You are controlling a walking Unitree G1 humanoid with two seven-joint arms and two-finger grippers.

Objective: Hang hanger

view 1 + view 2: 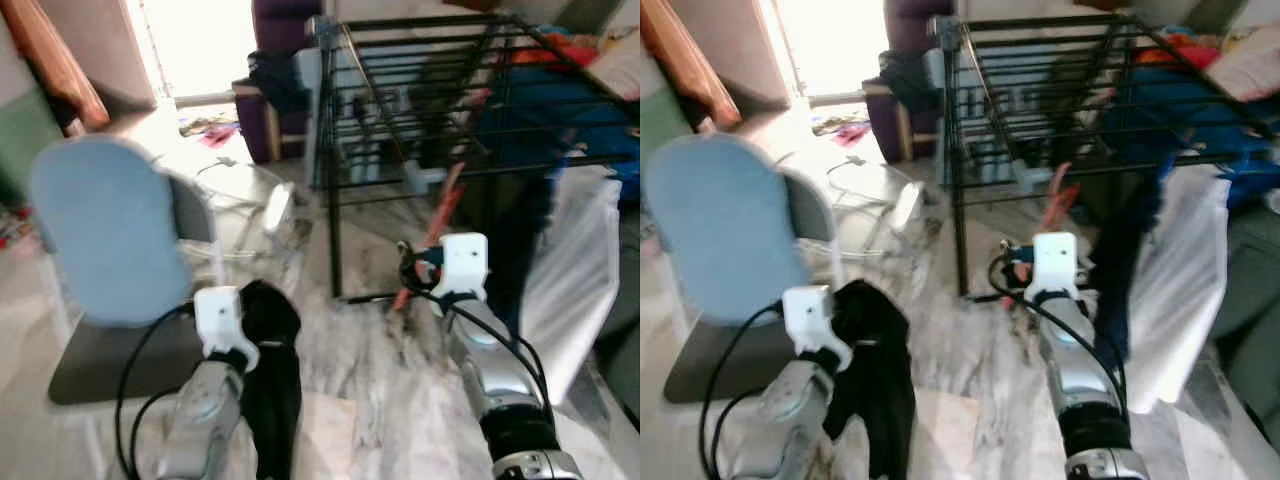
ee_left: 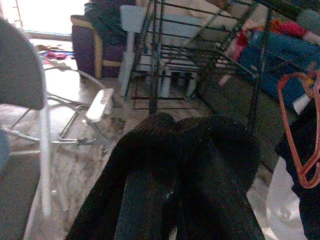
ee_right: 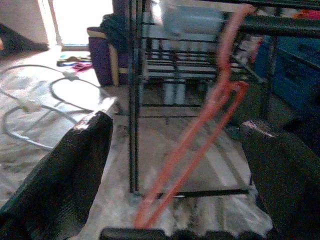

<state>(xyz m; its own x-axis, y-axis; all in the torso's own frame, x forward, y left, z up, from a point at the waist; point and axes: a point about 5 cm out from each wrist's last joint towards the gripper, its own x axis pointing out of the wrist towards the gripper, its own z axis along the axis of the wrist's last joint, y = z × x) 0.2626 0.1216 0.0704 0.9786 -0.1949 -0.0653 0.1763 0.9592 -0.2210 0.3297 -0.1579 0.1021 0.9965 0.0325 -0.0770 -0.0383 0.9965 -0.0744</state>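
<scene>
Chair left of drying rack

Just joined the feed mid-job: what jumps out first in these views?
The black drying rack stands straight ahead, with dark and white clothes draped on its right side. The right gripper reaches toward it, fingers spread, an orange hanger between them. The left gripper is wrapped in a black garment, beside a blue-backed chair on the left.

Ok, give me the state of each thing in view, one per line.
Right gripper: jaws open, hanger between them.
Hanger: orange, tilted, in front of the rack.
Left gripper: draped in black cloth.
Drying rack: unfolded, standing.
Blue chair: upright, seat bare.
</scene>
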